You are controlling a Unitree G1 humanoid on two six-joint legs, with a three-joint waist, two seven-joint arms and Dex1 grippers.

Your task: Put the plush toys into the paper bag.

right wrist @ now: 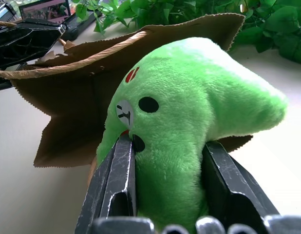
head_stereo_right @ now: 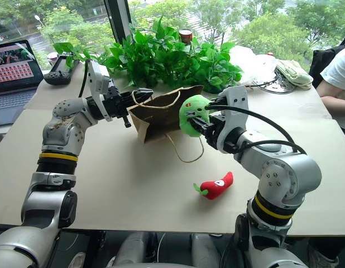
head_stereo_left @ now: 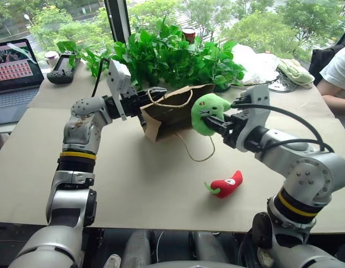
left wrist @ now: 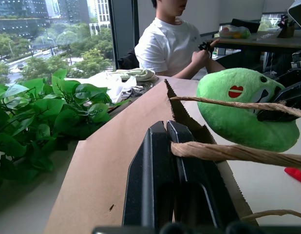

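Note:
The brown paper bag point(head_stereo_left: 173, 114) hangs tilted above the table, its mouth facing right. My left gripper point(head_stereo_left: 147, 99) is shut on a twine handle at the bag's upper rim. A light-green plush toy point(head_stereo_left: 209, 110) with a face is clamped between the fingers of my right gripper point(right wrist: 167, 146), which holds it up right at the bag's mouth. The toy touches or overlaps the bag's edge. On the table below, nearer the front, lies the red chili plush toy point(head_stereo_left: 226, 185), apart from both grippers.
Leafy green plants point(head_stereo_left: 172, 53) stand behind the bag. A laptop point(head_stereo_left: 15, 70) and a black controller point(head_stereo_left: 62, 71) are at the far left. A white plastic bag point(head_stereo_left: 256, 64) and a person in a white shirt point(head_stereo_left: 337, 75) are at the far right.

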